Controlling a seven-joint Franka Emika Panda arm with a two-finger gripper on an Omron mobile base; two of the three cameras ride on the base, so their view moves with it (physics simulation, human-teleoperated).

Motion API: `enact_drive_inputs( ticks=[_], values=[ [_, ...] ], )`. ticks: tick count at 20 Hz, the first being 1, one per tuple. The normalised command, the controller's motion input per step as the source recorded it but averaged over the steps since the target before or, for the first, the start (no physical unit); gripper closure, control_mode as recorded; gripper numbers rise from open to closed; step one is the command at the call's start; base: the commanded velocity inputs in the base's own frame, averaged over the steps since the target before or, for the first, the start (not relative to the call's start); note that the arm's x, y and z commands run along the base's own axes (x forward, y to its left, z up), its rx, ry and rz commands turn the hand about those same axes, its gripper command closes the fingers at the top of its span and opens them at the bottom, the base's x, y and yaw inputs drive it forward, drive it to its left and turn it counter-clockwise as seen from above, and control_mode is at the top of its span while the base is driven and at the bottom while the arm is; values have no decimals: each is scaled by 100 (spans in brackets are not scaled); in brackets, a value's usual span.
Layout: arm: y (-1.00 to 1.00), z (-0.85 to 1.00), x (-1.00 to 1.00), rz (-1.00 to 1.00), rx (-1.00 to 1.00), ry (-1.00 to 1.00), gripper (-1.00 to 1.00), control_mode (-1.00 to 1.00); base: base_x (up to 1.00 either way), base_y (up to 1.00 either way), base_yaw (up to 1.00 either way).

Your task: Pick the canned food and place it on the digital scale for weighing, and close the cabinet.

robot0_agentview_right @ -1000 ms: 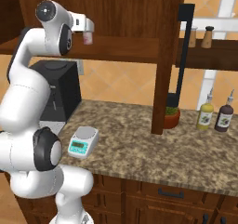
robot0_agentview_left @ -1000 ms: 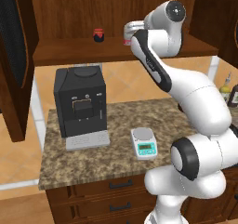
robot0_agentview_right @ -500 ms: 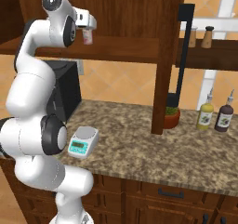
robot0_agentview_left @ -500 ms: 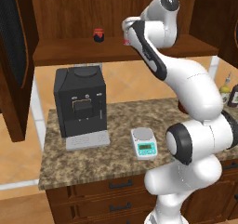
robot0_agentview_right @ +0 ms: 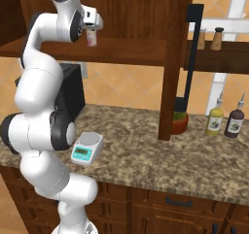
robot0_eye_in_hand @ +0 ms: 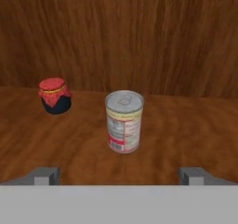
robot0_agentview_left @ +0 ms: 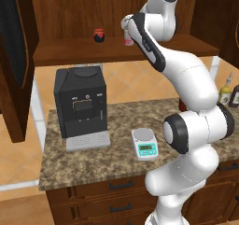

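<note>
End effector [robot0_eye_in_hand: 119, 175], fingers spread wide and empty, faces the can [robot0_eye_in_hand: 123, 121], which stands upright on the cabinet [robot0_agentview_left: 116, 51] shelf between and just ahead of the fingertips. The jar [robot0_eye_in_hand: 55, 95] stands farther back and to one side, well apart. Likely risks: a fingertip striking the can during the advance and toppling it; a high or off-centre pinch letting it slip on the way down to the scale [robot0_agentview_left: 144, 143] on the counter [robot0_agentview_left: 112, 161].
</note>
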Motion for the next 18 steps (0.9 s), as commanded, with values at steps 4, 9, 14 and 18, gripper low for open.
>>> enact_drive_inputs(
  ticks=[4, 9, 14, 18],
  values=[
    [6, -25, 17, 0, 0, 0, -100, -100, 0, 0, 0],
    [0, -17, 3, 0, 0, 0, -100, -100, 0, 0, 0],
    [0, -22, 10, 0, 0, 0, -100, -100, 0, 0, 0],
    [0, -9, 26, 0, 0, 0, -100, -100, 0, 0, 0]
  ],
)
